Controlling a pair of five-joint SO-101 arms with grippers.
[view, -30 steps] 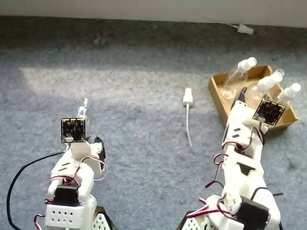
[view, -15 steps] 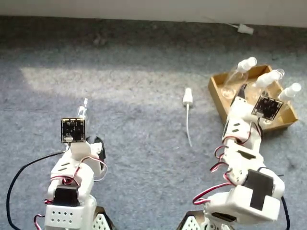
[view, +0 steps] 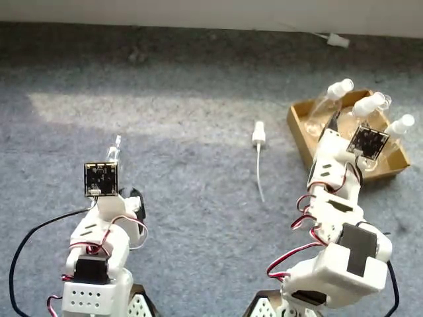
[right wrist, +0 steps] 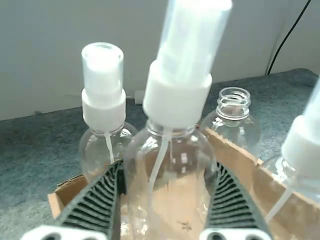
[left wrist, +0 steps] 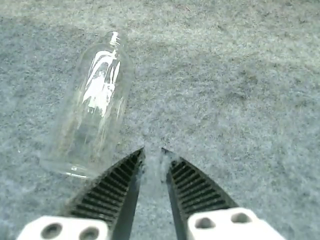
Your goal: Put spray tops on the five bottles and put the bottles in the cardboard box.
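Tool on right arm (right wrist: 167,167) gripping spray-topped bottle (right wrist: 171,145) at cardboard box (right wrist: 241,158), left tool (left wrist: 152,151) barely open, empty

Lying bottle: uncapped clear glass bottle (view: 117,142), body hidden under the black square camera board (view: 101,179); neck shows at its 12 o'clock.
Box: brown cardboard box (view: 297,135), 6 o'clock side under the white right arm (view: 334,198).
Held bottle: clear bottle with white spray top (right wrist: 170,165), cap blurred and edge-cropped.
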